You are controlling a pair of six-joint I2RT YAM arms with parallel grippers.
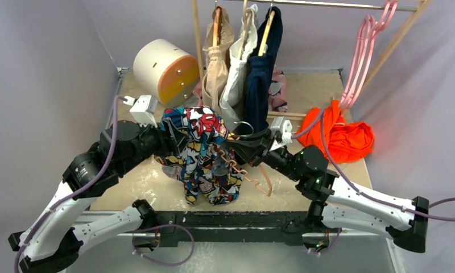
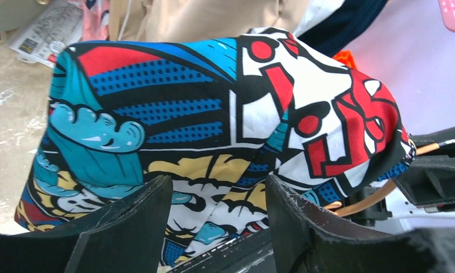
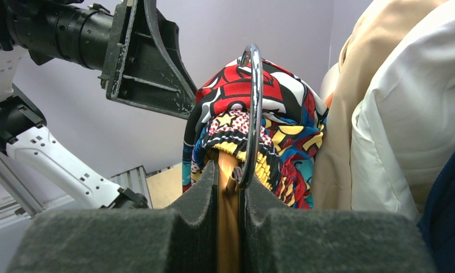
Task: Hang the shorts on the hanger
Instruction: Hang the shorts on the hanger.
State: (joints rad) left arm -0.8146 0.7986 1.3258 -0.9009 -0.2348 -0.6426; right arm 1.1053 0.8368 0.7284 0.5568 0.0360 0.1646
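Peach-orange hanger (image 3: 227,187) is sitting clamped in your right gripper's (image 3: 228,227) jaws; your left gripper's (image 2: 216,213) jaws are open at the shorts (image 2: 214,125).

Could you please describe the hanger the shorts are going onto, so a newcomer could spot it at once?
Start at the clothes rail at the back, then drop to the table's middle. There the right end effector clamps a thin peach-orange hanger, half draped by comic-print shorts. Unlike the pink hangers on the rail, it has wavy notched arms.

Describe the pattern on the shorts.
Comic-book print on the shorts in blue, red, yellow, white, black; clearest from the left wrist.
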